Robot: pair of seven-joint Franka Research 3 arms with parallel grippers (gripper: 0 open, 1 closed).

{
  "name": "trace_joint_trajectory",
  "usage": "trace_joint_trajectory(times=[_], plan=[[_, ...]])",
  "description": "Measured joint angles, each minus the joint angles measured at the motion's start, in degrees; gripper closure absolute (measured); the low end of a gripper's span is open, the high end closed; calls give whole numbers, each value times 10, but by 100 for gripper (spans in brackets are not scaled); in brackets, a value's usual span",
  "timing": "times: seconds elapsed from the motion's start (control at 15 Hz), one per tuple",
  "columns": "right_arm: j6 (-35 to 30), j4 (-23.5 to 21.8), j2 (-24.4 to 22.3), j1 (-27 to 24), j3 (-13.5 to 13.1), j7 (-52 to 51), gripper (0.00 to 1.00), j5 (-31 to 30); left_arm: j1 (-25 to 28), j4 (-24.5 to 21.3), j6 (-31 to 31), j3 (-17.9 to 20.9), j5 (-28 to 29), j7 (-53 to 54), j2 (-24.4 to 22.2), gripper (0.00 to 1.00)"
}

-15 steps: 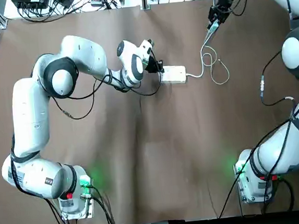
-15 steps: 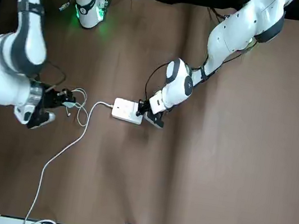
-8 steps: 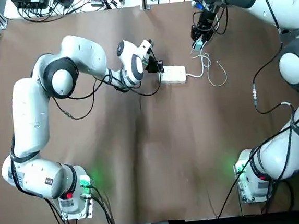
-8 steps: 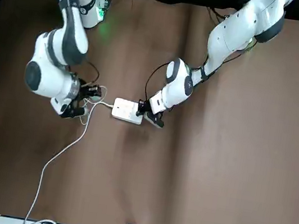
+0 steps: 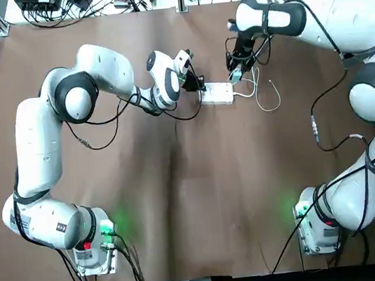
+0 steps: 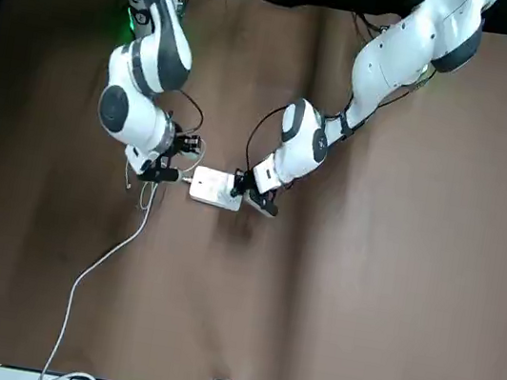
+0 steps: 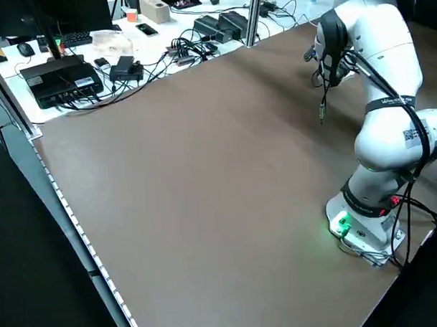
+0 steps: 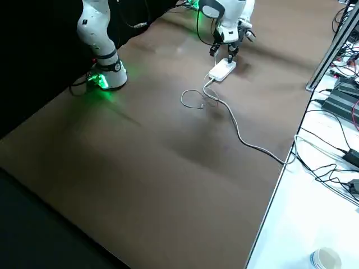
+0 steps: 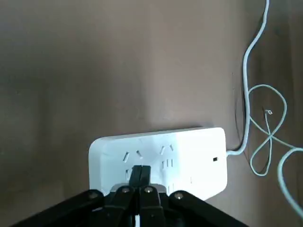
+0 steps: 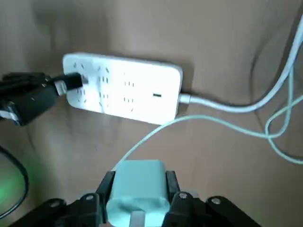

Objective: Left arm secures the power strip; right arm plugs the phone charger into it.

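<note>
Two grippers are now flanking the power strip [image 5: 217,93]: the right gripper [image 10: 139,189], clamping the charger [image 10: 138,189], is moving in beside its cord end, seemingly readying insertion; the left gripper [image 9: 140,174] is pressing closed fingertips on its far end.

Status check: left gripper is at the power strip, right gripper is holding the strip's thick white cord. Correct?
Not quite: the right gripper is holding the phone charger, not the thick cord; the right wrist view shows its plug head between the fingers. The left gripper is at the power strip, as you say.
</note>
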Motion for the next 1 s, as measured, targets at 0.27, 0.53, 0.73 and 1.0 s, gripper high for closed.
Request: trace_joint_trajectory(times=[0.27, 0.53, 0.73, 1.0], plan=[[31, -35, 0, 44, 0, 53, 52, 0, 0, 0, 0, 0, 0, 0, 0, 99], [98, -66, 0, 95, 1, 110, 52, 0, 0, 0, 0, 0, 0, 1, 0, 99], [123, -73, 8, 106, 1, 124, 52, 0, 0, 0, 0, 0, 0, 1, 0, 99], [153, -74, 31, 107, 0, 126, 52, 0, 0, 0, 0, 0, 0, 1, 0, 99]])
